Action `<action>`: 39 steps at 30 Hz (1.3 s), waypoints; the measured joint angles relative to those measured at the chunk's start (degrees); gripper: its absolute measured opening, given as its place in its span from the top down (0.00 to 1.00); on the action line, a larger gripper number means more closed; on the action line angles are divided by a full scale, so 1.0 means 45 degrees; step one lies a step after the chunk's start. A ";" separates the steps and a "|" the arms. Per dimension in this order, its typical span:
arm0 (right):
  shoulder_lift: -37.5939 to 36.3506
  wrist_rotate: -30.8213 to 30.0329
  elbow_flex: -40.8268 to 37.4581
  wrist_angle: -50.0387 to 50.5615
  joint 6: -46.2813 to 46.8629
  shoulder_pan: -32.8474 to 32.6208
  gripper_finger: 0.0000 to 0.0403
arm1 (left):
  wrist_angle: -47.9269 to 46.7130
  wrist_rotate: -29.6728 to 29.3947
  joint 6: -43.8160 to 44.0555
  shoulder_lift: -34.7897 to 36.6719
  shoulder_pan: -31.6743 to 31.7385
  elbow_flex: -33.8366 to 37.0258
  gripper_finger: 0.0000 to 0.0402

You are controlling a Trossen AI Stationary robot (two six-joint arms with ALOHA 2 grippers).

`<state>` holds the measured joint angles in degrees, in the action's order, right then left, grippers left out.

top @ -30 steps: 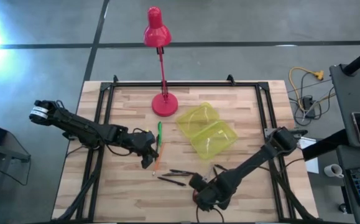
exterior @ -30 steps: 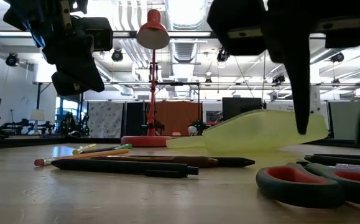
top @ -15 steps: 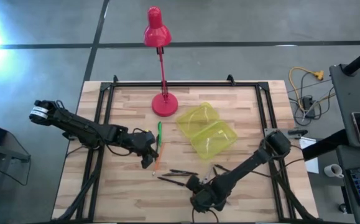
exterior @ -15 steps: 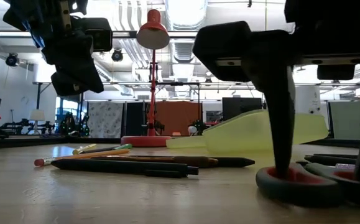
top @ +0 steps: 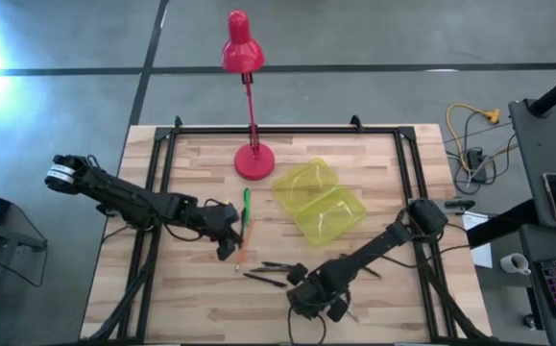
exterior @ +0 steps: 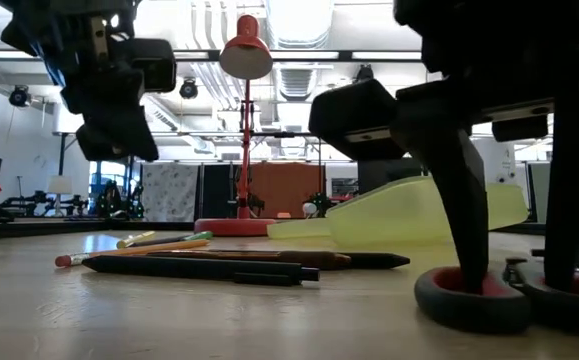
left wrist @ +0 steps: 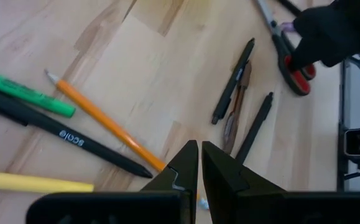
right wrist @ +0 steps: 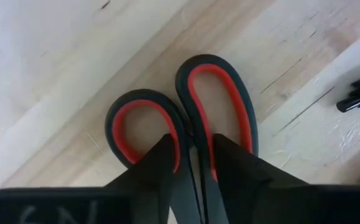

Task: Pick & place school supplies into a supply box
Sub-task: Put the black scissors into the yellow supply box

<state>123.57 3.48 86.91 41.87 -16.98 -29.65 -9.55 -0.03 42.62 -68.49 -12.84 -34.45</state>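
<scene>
Right end effector (right wrist: 191, 163) pinches the scissors' (right wrist: 186, 112) handle loops near the supply box (top: 321, 200); left end effector (left wrist: 199, 163) hovers closed, empty.

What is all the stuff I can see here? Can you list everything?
table: one, light wood, under everything
lamp: one, red, far edge of table
supply box: one, see-through yellow-green, lying open beside the lamp
green pen: one, by the left claw
orange pencil: one, beside the green pen
yellow pen: one, same group
dark pens: four, mid table
scissors: one, red-and-black handles, near edge
left claw: shut, above the pencils
right claw: one finger in each scissors ring
</scene>
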 joint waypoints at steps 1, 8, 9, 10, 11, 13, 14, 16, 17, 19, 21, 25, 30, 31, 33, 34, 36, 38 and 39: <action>-0.0004 -0.0035 -0.0039 0.0008 -0.0147 0.0001 0.81 | -0.0002 -0.0002 0.0054 0.0000 0.0000 0.0070 0.99; -0.0030 -0.0517 -0.0261 0.0137 -0.0221 0.0005 0.82 | 0.0082 -0.0005 0.0225 0.0000 0.0000 0.0265 0.99; -0.0049 -0.0655 -0.0222 0.0233 -0.0221 0.0001 0.82 | 0.0075 -0.0005 0.0225 0.0000 0.0000 0.0245 0.99; -0.0115 -0.0738 -0.0168 0.0310 -0.0221 -0.0004 0.82 | 0.0080 -0.0003 0.0225 0.0000 -0.0001 0.0206 0.99; -0.0160 -0.0761 -0.0109 0.0376 -0.0188 -0.0004 0.82 | 0.0104 -0.0005 0.0225 0.0000 0.0000 0.0178 0.99; -0.0273 -0.0949 0.0009 0.0467 -0.0184 0.0001 0.82 | 0.0166 -0.0006 0.0225 0.0000 0.0000 0.0159 0.99; -0.0296 -0.1141 0.0096 0.0591 -0.0187 0.0001 0.82 | 0.0172 -0.0006 0.0224 0.0000 0.0000 0.0159 0.99; -0.0330 -0.1563 0.0355 0.1047 -0.0157 0.0024 0.82 | 0.0178 -0.0007 0.0222 0.0000 -0.0001 0.0164 0.99; -0.0331 -0.1838 0.0554 0.1409 -0.0060 0.0050 0.82 | 0.0184 -0.0010 0.0220 0.0000 0.0000 0.0164 0.99; -0.0376 -0.2307 0.0923 0.2220 0.0069 0.0069 0.82 | 0.0223 -0.0010 0.0159 0.0000 -0.0004 0.0165 0.99; -0.0403 -0.2335 0.1238 0.2897 0.0104 0.0053 0.82 | 0.0356 -0.0010 -0.0008 0.0000 -0.0005 0.0164 0.99; -0.0405 -0.2187 0.1948 0.3633 0.0534 0.0001 0.82 | 0.0461 -0.0019 -0.0291 0.0000 0.0000 0.0168 0.99; -0.0427 -0.2210 0.3087 0.4523 0.1947 0.0044 0.82 | 0.0463 -0.0024 -0.0425 0.0000 0.0000 0.0168 0.99; -0.0427 -0.2202 0.3320 0.4741 0.2238 0.0038 0.82 | 0.0463 -0.0024 -0.0461 0.0000 0.0000 0.0168 0.99; -0.0435 -0.2233 0.3816 0.5344 0.2870 0.0005 0.82 | 0.0463 -0.0024 -0.0531 0.0000 0.0000 0.0168 0.99; -0.0438 -0.2326 0.4054 0.5652 0.3254 -0.0006 0.82 | 0.0462 -0.0024 -0.0578 0.0000 0.0000 0.0168 0.99; -0.0442 -0.2542 0.4600 0.6185 0.4005 -0.0014 0.82 | 0.0463 -0.0024 -0.0656 0.0000 0.0000 0.0168 0.99; -0.0442 -0.2878 0.5204 0.6659 0.4582 0.0004 0.83 | 0.0463 -0.0024 -0.0668 0.0000 0.0000 0.0173 0.99; -0.0445 -0.3132 0.5507 0.6959 0.4780 0.0013 0.83 | 0.0463 -0.0024 -0.0673 0.0000 0.0000 0.0173 0.99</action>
<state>121.56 -10.61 111.69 73.18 4.52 -29.59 -7.46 -0.14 39.59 -68.49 -12.84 -33.67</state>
